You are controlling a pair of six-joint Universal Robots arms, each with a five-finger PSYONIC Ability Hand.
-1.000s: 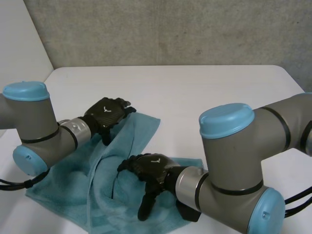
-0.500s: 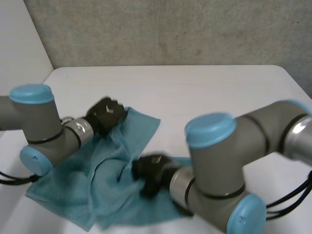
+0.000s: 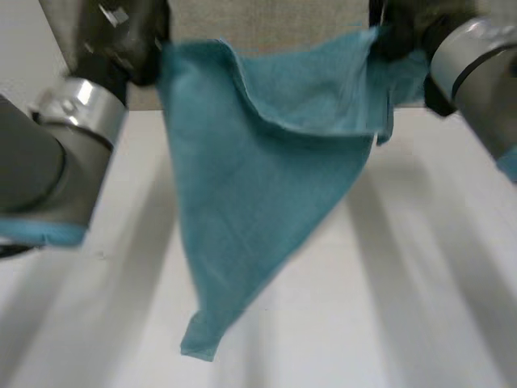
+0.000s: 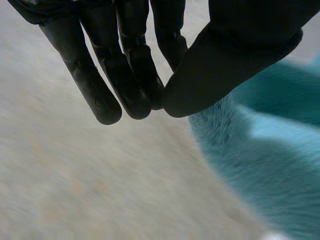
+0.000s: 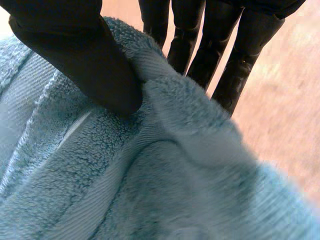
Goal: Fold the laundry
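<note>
towel (image 3: 258, 186): off the table, held up and spread between the two hands. Top edge sags in the middle with a flap folded over, and the rest hangs to a single point at the bottom.
towel low corner: over the white table (image 3: 404, 307) - can't tell if it touches.
left hand (image 3: 121, 36): at the towel's upper corner on the left-arm side. In the left wrist view the thumb (image 4: 235, 55) is closed against the fingertips (image 4: 135, 95) and the towel (image 4: 270, 170) comes out right beside the thumb - pinching that corner.
right hand (image 3: 400, 32): at the opposite upper corner. In the right wrist view the thumb (image 5: 75, 55) presses a ridge of towel (image 5: 150, 175) against the fingers (image 5: 240, 65) - firm pinch.
arms: both raised, left arm (image 3: 48, 153) and right arm (image 3: 477, 65) flank the towel.
behind: grey wall (image 3: 275, 20).
</note>
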